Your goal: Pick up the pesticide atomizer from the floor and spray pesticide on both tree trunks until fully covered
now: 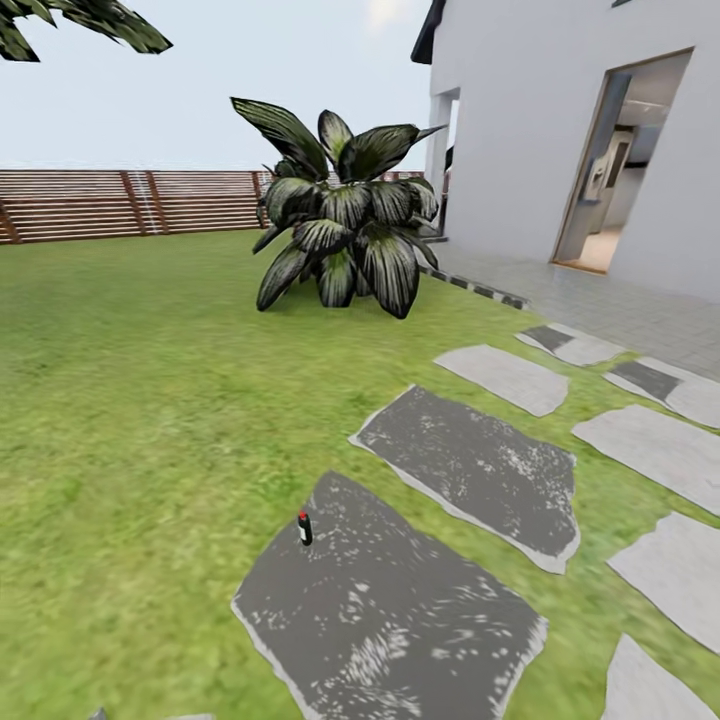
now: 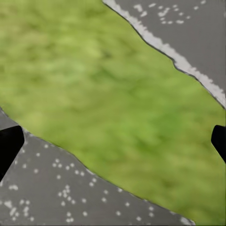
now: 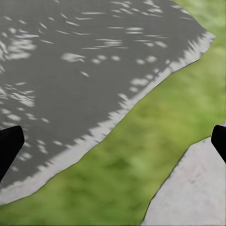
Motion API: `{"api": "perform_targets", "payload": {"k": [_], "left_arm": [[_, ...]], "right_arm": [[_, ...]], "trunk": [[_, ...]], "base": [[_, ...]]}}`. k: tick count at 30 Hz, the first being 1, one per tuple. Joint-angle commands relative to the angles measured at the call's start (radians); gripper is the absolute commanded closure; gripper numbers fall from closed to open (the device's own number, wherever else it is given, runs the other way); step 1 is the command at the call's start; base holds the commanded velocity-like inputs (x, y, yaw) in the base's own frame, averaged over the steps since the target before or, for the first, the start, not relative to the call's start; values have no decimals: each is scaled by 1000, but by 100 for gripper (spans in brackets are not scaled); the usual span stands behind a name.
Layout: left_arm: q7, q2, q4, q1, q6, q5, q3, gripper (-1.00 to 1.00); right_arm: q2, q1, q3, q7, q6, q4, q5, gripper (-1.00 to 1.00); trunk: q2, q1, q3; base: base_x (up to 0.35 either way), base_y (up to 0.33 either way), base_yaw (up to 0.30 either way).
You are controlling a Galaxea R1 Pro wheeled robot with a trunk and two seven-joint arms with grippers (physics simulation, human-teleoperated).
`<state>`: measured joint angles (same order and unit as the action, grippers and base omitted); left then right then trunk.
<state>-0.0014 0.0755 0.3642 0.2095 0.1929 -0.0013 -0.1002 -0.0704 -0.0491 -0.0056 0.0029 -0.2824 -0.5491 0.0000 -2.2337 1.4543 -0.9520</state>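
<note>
Atomizer (image 1: 305, 529) upright at paving-stone (image 1: 400, 620) edge

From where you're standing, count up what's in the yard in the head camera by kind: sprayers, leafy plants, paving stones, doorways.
Pesticide atomizer: 1, upright at the near stone's edge
Broad-leaved plant: 1
Paving stones: 9 at least partly in view
Open doorway: 1
Total: 12

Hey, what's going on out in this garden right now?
Nothing is being handled yet. The small dark pesticide atomizer with a red cap stands upright at the edge of a dark grey paving stone, beside the green grass. Both wrist cameras look down at paving and grass, and each gripper's black fingertips are spread wide, holding nothing.
</note>
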Motion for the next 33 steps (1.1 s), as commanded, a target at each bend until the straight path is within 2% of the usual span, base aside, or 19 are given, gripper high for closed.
{"api": "perform_targets", "payload": {"k": [1,24,33], "left_arm": [[0,0,-1,1,3,0,-2,-100],[0,0,-2,1,3,3,-2,-100],[-1,0,-2,1,3,3,-2,-100]], "right_arm": [[0,0,-1,0,-3,1,0,-100],[0,0,-2,0,-3,1,0,-100],[0,0,-2,0,-3,1,0,-100]], "trunk": [[0,0,-1],[0,0,-1],[0,0,-1]], "base": [[137,292,0],[154,299,-2],[140,313,-226]]}}
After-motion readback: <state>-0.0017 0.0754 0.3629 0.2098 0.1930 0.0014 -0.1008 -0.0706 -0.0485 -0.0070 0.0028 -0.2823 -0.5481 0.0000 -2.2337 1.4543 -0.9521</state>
